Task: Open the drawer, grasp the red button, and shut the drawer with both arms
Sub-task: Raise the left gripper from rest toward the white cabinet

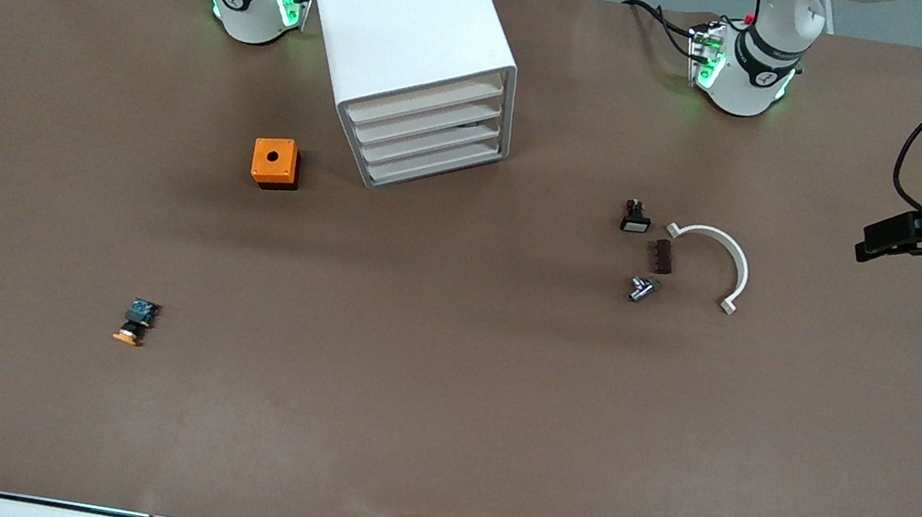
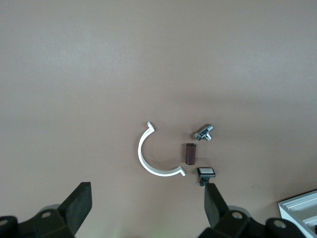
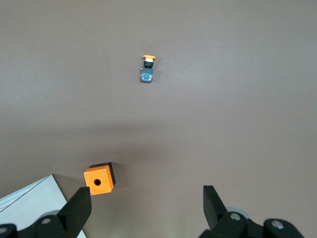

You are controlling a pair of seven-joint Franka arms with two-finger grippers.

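Observation:
The white box cabinet (image 1: 411, 19) stands near the right arm's base, and its four pale-fronted drawers (image 1: 426, 128) are all shut. The button with the red cap is hidden. My left gripper (image 2: 147, 198) hangs open and empty high over bare table, between the left arm's base and a cluster of small parts. My right gripper (image 3: 146, 198) is open and empty too, high over the table beside the cabinet (image 3: 29, 203) and the orange cube (image 3: 99, 179). Both grippers show in the front view.
An orange cube with a hole (image 1: 275, 163) sits beside the cabinet. An orange-capped button (image 1: 134, 322) lies nearer the front camera. Toward the left arm's end lie a white arc (image 1: 715, 262), a brown block (image 1: 662, 256), a metal piece (image 1: 643, 288) and a white-capped switch (image 1: 636, 218).

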